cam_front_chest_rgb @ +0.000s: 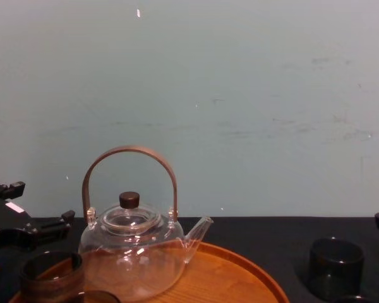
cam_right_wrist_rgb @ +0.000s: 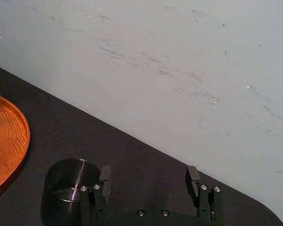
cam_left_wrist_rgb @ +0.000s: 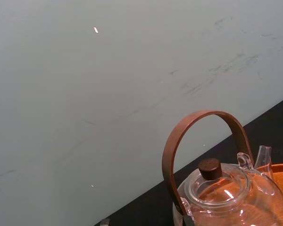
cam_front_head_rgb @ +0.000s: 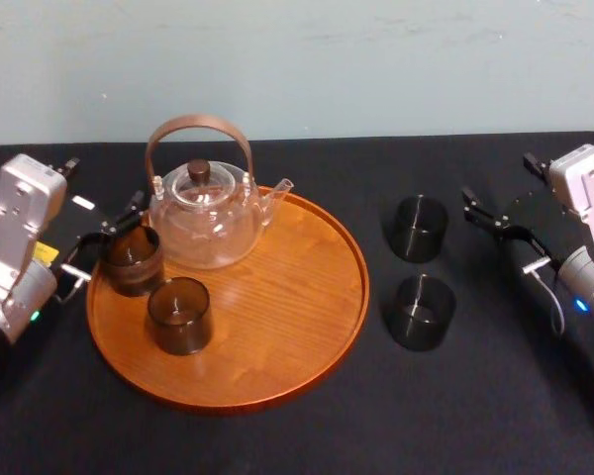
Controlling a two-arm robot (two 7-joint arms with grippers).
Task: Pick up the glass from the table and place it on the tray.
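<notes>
A: Where does the right gripper stand?

B: Low over the table, its fingers spread wide with nothing between them. The glass stands upright on the table just beside one fingertip, outside the gap, and as far as I can tell not touching it.

A: How will it handle?

B: I judge it light, rigid, smooth-walled and breakable. The straight, slick wall has no lip to catch. Too light a squeeze may let it slide, and too hard a one may crack it. I would take it across the middle of the wall, one pad on each side, and keep it upright.

A: Anything close by?

B: A second tumbler stands near the first but apart from it, on the side towards the robot's body. A wide approach could knock it.

A: And beyond the glass?

B: The tray lies past it, away from the gripper, with bare wood on the half closer to the gripper. Farther across are the teapot and two more tumblers. The left gripper sits at the far rim, beside one of them
</notes>
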